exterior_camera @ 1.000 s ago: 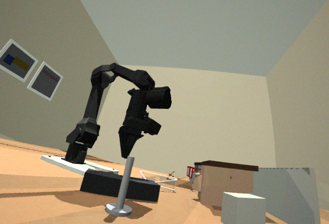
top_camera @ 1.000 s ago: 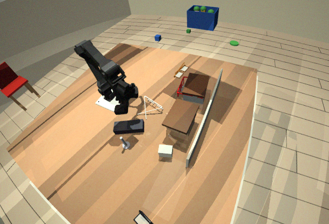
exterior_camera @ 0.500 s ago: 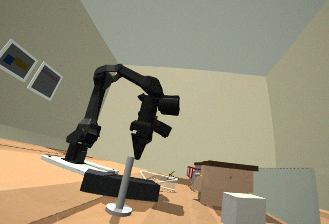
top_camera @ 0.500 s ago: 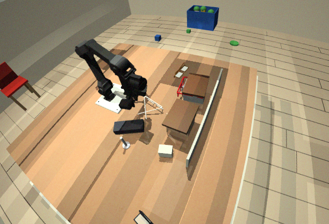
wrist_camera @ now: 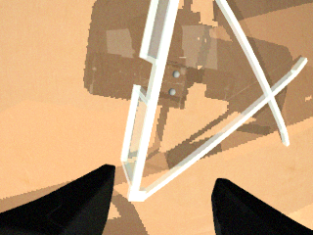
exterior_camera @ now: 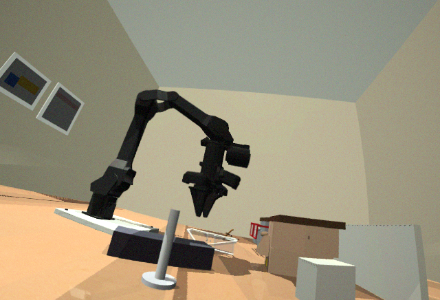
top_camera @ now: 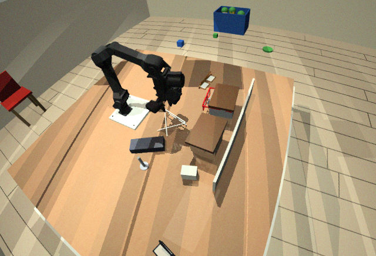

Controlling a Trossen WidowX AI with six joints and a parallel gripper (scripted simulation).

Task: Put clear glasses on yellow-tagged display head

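The clear glasses [top_camera: 166, 125] [exterior_camera: 234, 241] [wrist_camera: 149, 117] lie on the table with white-edged frame and temples spread at angles, the temples crossing in the wrist view. My gripper [exterior_camera: 201, 215] [wrist_camera: 164, 182] points down above the table near the glasses. Its fingers are apart with nothing between them, and one end of the frame shows between the tips in the wrist view. The near display head [top_camera: 209, 131] [exterior_camera: 302, 247] has a brown top. The other head [top_camera: 224, 97], grey-sided, stands behind it.
Red glasses [top_camera: 206, 98] [exterior_camera: 251, 230] are at the other head. A long pale panel [top_camera: 234, 136] stands to the right of both heads. A dark case [top_camera: 147, 144] [exterior_camera: 159, 250], a grey post [exterior_camera: 166, 247], a white block [top_camera: 188, 172] and brown glasses [top_camera: 204, 85] are also on the table.
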